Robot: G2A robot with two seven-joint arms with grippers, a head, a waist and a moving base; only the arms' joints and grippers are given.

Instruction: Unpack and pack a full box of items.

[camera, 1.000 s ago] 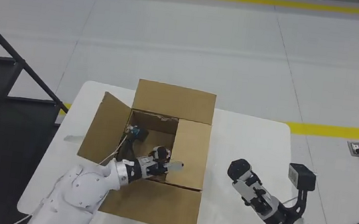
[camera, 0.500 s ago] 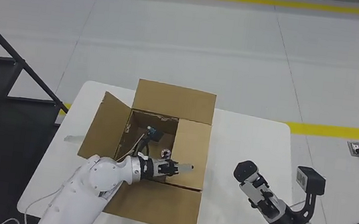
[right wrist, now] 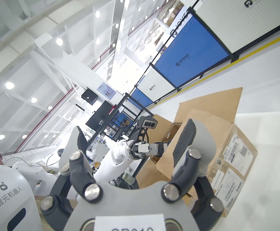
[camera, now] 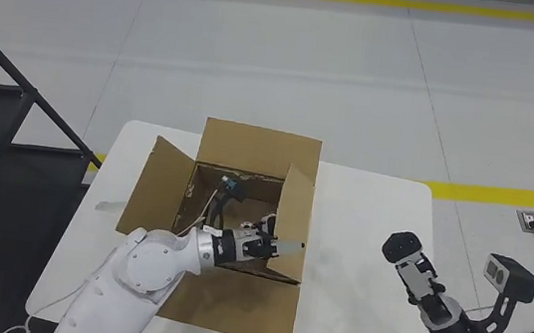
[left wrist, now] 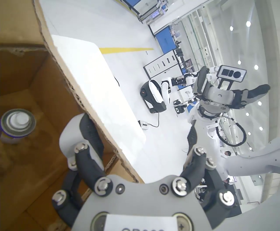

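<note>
An open cardboard box [camera: 230, 303] sits in the middle of the white table [camera: 372, 210]. Its right-hand flap [camera: 292, 210] stands nearly upright. My left gripper [camera: 277, 248] is at that flap's near end and is open. In the left wrist view the left gripper [left wrist: 140, 124] straddles the flap's edge [left wrist: 72, 87], one finger inside the box and one outside. A can with a purple label [left wrist: 17, 124] stands on the box floor. My right gripper [right wrist: 134, 129] is open and holds nothing, raised above the table to the right of the box [right wrist: 218, 153].
The far flap [camera: 259, 150] and the left flap [camera: 156, 188] of the box are folded outward. Bare table lies between the box and my right arm [camera: 423, 286]. A dark frame [camera: 6, 84] stands left of the table.
The right flap has risen from lying flat over the box to nearly upright, with my left gripper moving rightward at it. My right arm has drawn back to the right.
</note>
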